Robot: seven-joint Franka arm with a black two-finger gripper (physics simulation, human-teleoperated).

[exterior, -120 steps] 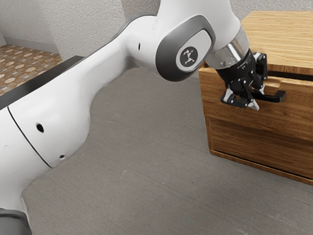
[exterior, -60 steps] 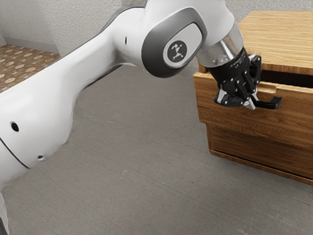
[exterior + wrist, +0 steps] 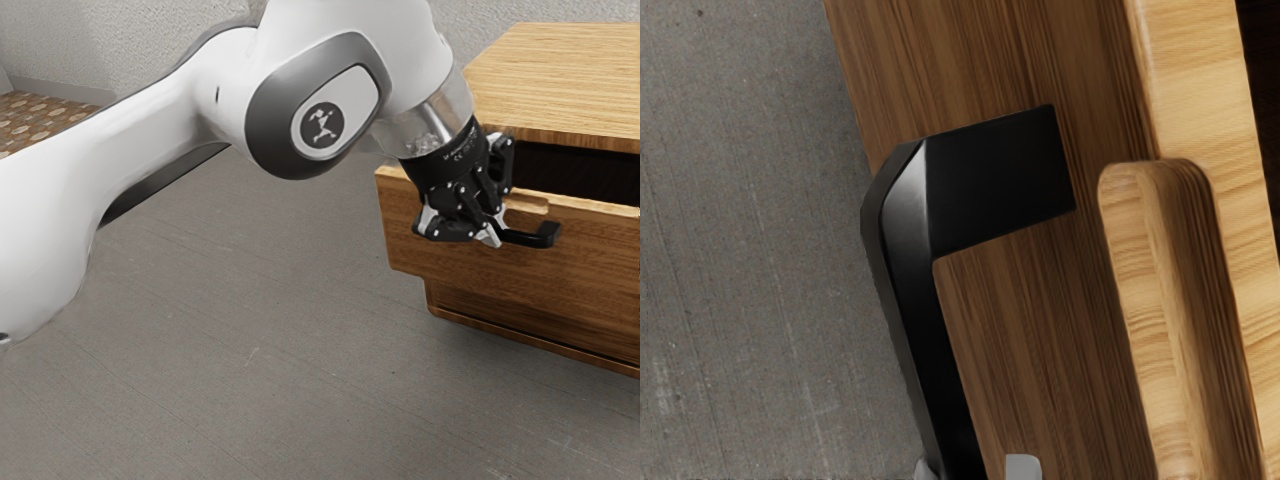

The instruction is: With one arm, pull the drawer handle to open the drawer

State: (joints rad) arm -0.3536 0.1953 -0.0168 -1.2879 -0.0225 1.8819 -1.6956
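Observation:
A wooden cabinet (image 3: 560,80) stands at the exterior view's right. Its upper drawer (image 3: 470,265) is pulled partly out, with a dark gap behind the drawer front. My gripper (image 3: 478,232) is shut on the black drawer handle (image 3: 530,237), whose free end sticks out past the fingers. In the wrist view the handle (image 3: 925,300) runs along the wooden drawer front (image 3: 1040,350) just under my hand. A pale fingertip (image 3: 1021,466) shows beside the handle.
A lower cabinet panel (image 3: 540,305) sits flush below the pulled drawer. Grey floor (image 3: 280,360) spreads in front of the cabinet. A dark ledge and a patterned floor (image 3: 40,110) lie at the far left, behind my arm.
The drawer has slid out toward the exterior view's left, widening the gap at its top. My arm has drawn back the same way, with the handle held throughout.

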